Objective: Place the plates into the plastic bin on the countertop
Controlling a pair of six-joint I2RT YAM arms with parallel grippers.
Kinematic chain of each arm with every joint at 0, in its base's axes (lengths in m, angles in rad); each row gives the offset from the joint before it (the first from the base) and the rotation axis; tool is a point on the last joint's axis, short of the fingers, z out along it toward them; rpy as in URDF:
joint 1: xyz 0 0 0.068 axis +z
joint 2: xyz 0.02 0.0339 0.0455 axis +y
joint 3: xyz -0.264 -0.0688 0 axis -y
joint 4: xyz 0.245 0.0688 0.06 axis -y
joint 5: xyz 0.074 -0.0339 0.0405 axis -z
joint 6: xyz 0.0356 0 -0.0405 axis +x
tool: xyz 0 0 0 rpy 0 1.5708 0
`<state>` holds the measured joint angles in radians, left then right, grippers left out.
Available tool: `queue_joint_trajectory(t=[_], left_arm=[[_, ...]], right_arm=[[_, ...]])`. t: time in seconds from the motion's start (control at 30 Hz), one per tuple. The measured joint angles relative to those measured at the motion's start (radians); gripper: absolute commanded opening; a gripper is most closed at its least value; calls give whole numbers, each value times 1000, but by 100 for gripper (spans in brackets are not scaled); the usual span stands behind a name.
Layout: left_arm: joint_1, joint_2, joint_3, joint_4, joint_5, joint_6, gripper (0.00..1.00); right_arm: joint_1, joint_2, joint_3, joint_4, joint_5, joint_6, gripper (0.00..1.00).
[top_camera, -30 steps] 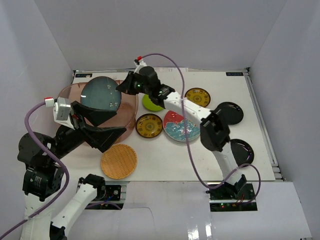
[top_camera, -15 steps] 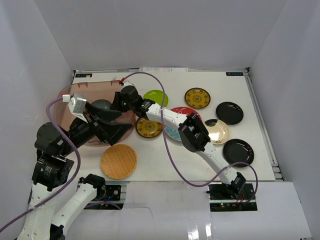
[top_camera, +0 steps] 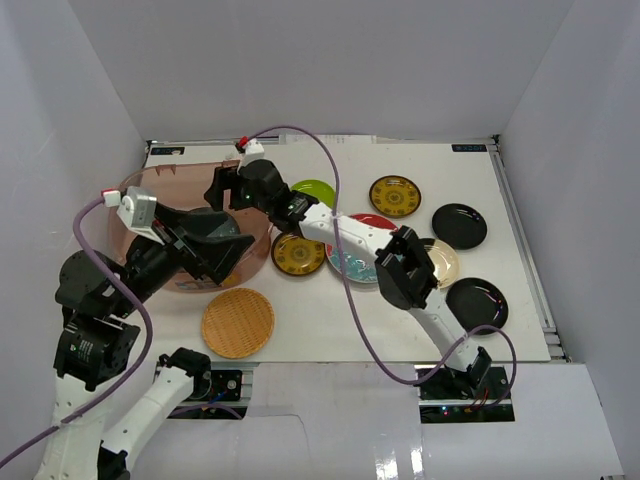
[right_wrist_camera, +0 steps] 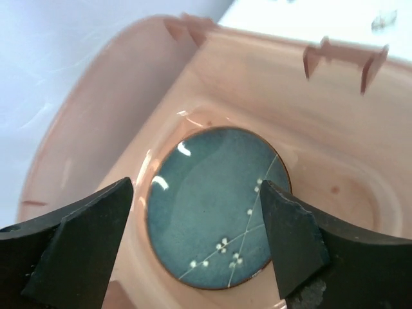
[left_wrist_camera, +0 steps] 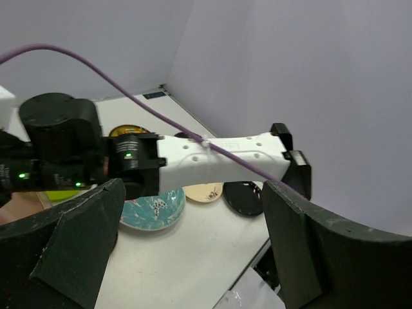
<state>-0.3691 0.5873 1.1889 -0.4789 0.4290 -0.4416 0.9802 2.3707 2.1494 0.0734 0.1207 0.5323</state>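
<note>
The blue-grey plate (right_wrist_camera: 215, 206) lies flat on the floor of the pinkish plastic bin (right_wrist_camera: 257, 84), free of any grip. My right gripper (right_wrist_camera: 193, 238) hangs open just above it, one finger to each side. From the top view the right gripper (top_camera: 218, 188) reaches over the plastic bin (top_camera: 135, 190) at the left of the countertop (top_camera: 330, 320). My left gripper (top_camera: 228, 248) stands open and empty over the bin's near side. In the left wrist view the left gripper (left_wrist_camera: 193, 251) faces the right arm (left_wrist_camera: 219, 158) and the red-and-teal plate (left_wrist_camera: 151, 209).
Other plates lie on the countertop: woven tan (top_camera: 238, 322), yellow-brown (top_camera: 298, 254), lime green (top_camera: 315, 190), red-and-teal (top_camera: 355, 262), a second yellow-brown (top_camera: 395, 195), cream-gold (top_camera: 445, 265), and two black (top_camera: 460, 226) (top_camera: 477, 304). White walls enclose the sides and back.
My right gripper carried the blue-grey plate down into the bin and opened, leaving it flat on the bin floor. My left arm shifted a little over the bin.
</note>
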Motion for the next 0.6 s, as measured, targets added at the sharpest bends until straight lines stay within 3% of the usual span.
queue_joint_trajectory(t=[0.03, 0.13, 0.17, 0.23, 0.27, 0.3, 0.4, 0.43, 0.47, 0.6], left_arm=[[0, -2, 8, 0, -5, 2, 98], [0, -27, 14, 0, -51, 19, 98], [0, -41, 8, -1, -67, 27, 98], [0, -80, -25, 4, -98, 35, 98], [0, -102, -46, 3, -109, 38, 98], [-1, -123, -73, 2, -119, 39, 98], [0, -165, -162, 0, -132, 38, 98], [0, -168, -188, -3, -132, 36, 98], [0, -170, -215, -5, -132, 34, 98], [0, -188, -318, -24, -129, 21, 98]], right_arm=[[0, -42, -35, -5, -2, -9, 80], [3, -322, -395, 79, -33, -27, 69], [6, -435, -536, 100, -40, -28, 57], [22, -667, -820, 195, -53, -6, 42], [40, -785, -958, 236, -55, 15, 40], [58, -867, -1061, 277, -56, 40, 40], [133, -985, -1331, 416, -69, 138, 57], [153, -975, -1380, 446, -71, 169, 68], [169, -939, -1429, 469, -74, 205, 71], [203, -766, -1549, 506, -86, 333, 75]])
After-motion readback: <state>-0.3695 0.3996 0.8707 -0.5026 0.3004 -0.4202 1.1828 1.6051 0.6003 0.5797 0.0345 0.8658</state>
